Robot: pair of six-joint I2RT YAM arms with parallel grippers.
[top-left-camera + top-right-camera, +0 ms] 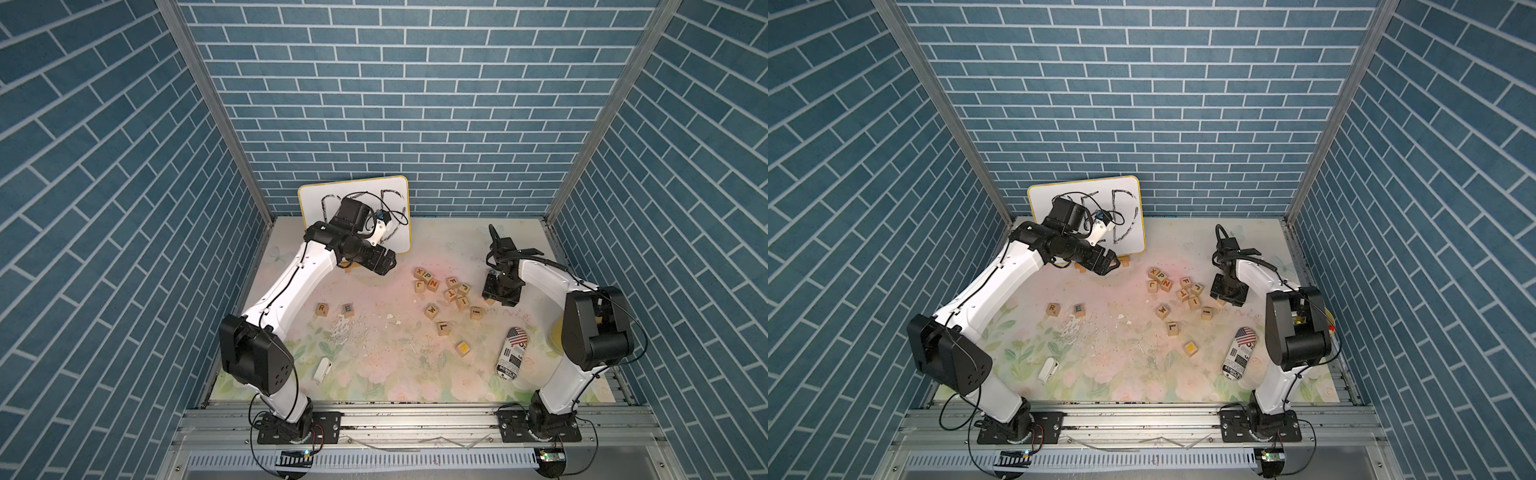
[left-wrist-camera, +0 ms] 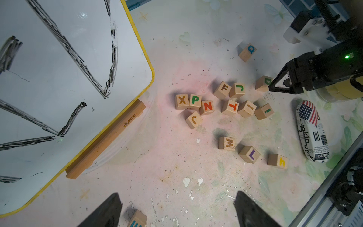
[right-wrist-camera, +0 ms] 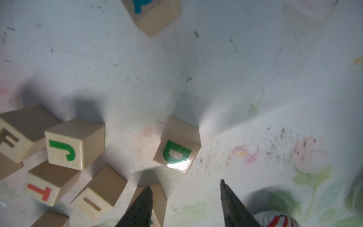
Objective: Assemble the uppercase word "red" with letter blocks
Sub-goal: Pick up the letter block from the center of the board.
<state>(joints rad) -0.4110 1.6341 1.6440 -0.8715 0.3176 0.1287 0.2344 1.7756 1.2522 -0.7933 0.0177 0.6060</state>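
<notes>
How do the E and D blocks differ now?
The E block stands beside the R block in the row; the D block sits by the loose pile. The E block is on the left arm's side; the D block lies ahead of the open right gripper. Both are light-wood cubes.

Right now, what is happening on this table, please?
The robot is spelling RED. The R block and E block already stand side by side. The right claw, open, is at the D block, not yet gripping it. The left claw hangs open and empty near the white board.
</notes>
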